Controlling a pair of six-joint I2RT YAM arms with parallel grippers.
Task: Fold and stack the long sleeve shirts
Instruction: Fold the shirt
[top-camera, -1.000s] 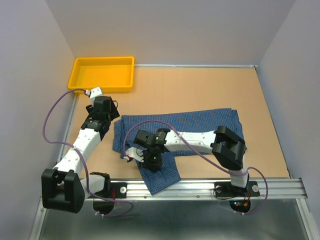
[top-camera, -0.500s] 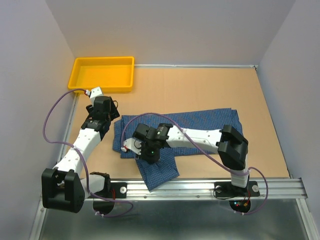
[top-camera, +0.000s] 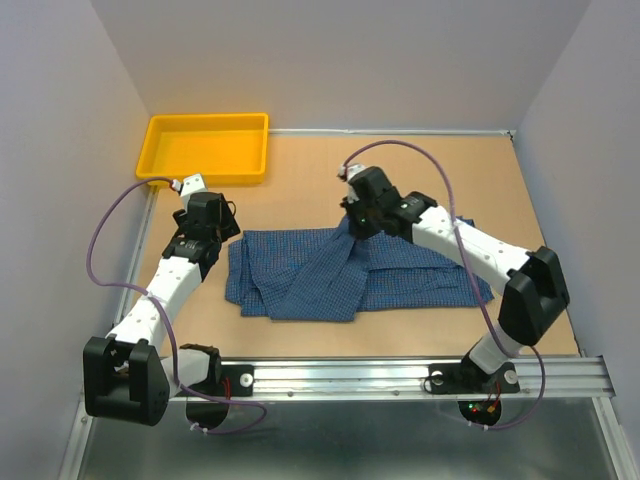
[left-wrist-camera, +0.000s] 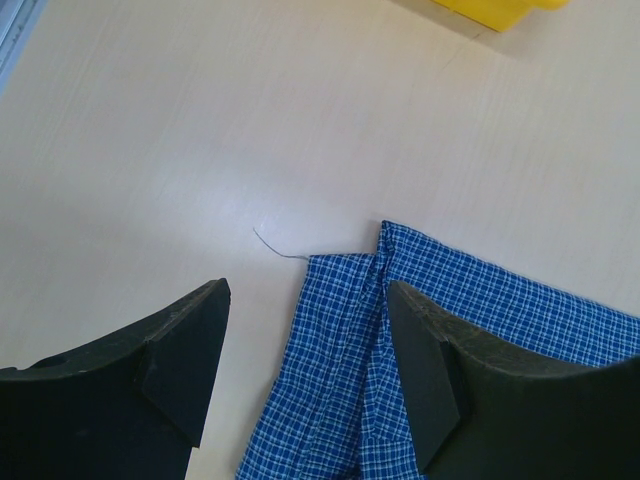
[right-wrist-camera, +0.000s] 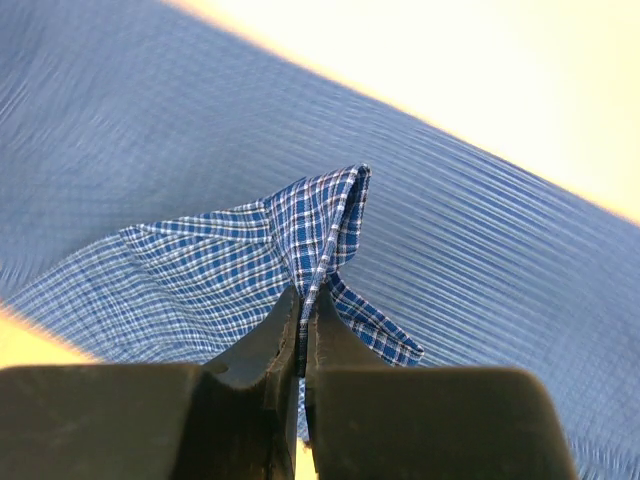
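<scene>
One long sleeve shirt (top-camera: 400, 275), blue with a fine check, lies spread across the middle of the table. My right gripper (top-camera: 352, 226) is shut on a pinched fold of its cloth (right-wrist-camera: 320, 225), lifted over the shirt's far edge, and a flap (top-camera: 320, 285) trails from it down to the near left. My left gripper (top-camera: 213, 238) hangs open just above the shirt's left end (left-wrist-camera: 340, 370). That corner of cloth lies between the two black fingers (left-wrist-camera: 440, 370), untouched. A loose dark thread (left-wrist-camera: 275, 245) sticks out from the corner.
A yellow bin (top-camera: 207, 147) stands at the far left corner of the table. Grey walls close in the left, right and far sides. A metal rail (top-camera: 400, 375) runs along the near edge.
My right gripper shut on the shirt's near flap, then carried it up and away from the near edge to above the shirt's far edge. The left arm has not moved.
</scene>
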